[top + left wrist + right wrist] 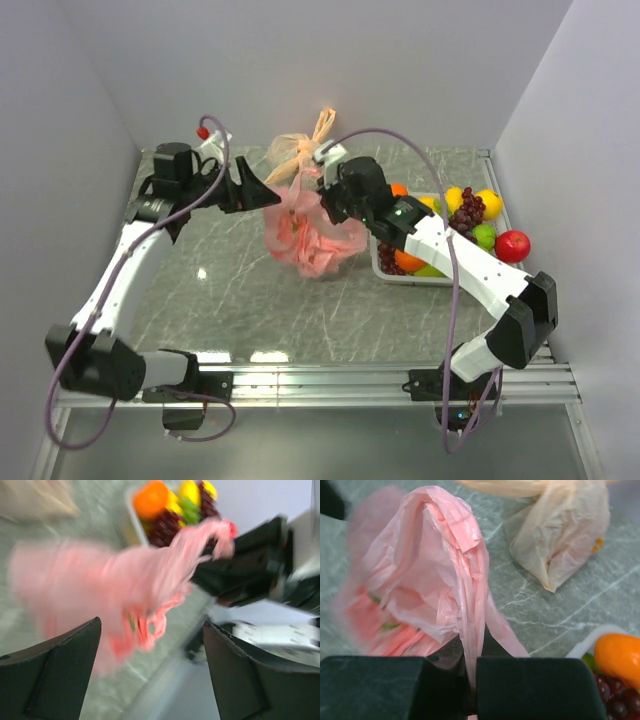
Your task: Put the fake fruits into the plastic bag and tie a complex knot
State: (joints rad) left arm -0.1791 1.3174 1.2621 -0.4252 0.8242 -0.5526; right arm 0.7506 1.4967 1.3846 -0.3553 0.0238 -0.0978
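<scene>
the plastic bag [310, 238] sits near the middle of the table [220, 290]. it is a thin, crinkled pink-red film slumped around dim red and green shapes low inside; what they are cannot be told. its upper film is gathered into a narrow ridge running toward 1 o'clock, where the right gripper [472, 666] is clamped tight on the bunched strip. judged handling: very light, limp, slick and easily torn. it will not keep a shape, so hold is best taken on a bunched handle or twisted neck, never on a single flat layer. the left gripper [150, 626], at 10 o'clock of the bag, has its fingers spread wide and holds nothing, with loose pink loops ahead of it. a paler orange bag [292, 150] lies at 12 o'clock. at 3 o'clock a white tray [378, 262] holds the fake fruits [468, 210] not yet bagged. a red fruit [512, 245] rests in the right end of the tray.
</scene>
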